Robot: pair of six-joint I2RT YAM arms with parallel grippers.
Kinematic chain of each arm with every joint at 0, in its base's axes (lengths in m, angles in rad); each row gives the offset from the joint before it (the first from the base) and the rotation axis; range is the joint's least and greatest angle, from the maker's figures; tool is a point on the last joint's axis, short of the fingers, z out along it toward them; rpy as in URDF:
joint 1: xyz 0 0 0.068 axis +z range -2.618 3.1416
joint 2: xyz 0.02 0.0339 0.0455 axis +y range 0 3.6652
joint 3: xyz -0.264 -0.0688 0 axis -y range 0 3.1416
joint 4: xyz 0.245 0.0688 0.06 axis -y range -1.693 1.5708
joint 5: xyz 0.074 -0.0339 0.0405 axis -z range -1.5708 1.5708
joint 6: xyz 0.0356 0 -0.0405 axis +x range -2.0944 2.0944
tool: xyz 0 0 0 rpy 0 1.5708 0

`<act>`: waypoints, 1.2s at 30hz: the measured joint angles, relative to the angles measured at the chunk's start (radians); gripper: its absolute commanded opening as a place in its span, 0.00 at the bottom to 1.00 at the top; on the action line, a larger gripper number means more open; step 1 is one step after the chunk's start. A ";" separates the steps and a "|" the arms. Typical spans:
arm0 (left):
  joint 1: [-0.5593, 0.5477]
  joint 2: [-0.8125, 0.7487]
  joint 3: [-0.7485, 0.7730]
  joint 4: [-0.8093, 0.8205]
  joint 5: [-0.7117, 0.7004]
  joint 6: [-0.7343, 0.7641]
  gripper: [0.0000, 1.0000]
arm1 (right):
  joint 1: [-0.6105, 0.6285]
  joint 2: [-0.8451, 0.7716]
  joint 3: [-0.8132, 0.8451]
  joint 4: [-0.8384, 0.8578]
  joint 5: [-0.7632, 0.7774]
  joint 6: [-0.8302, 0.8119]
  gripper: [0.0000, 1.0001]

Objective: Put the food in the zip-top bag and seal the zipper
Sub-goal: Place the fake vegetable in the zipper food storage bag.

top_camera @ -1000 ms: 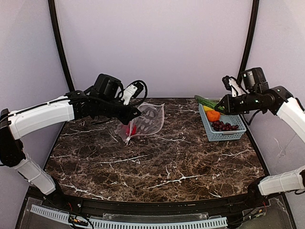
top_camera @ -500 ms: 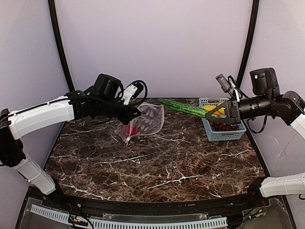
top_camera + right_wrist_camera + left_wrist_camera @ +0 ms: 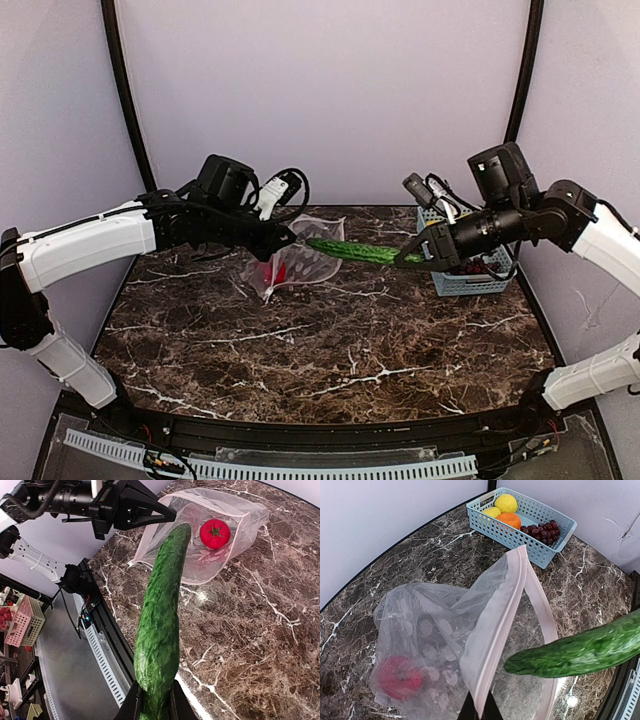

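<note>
The left claw pinches the zipper, holding the zip-top bag open with a red fruit inside. The right claw grips a cucumber at its mouth. Other fruits wait in the basket; sealing is not yet done.

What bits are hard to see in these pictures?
- Left wrist view: the cucumber is blurry, its far end cut off by the right edge.
- Top view: the right arm hides much of the basket.
- Both wrist views: the bottom edge cuts off the left gripper and right gripper.
</note>
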 measured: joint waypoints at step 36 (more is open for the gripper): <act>0.000 0.004 0.000 0.001 0.069 0.000 0.01 | 0.218 0.784 0.589 -0.035 0.602 0.215 0.05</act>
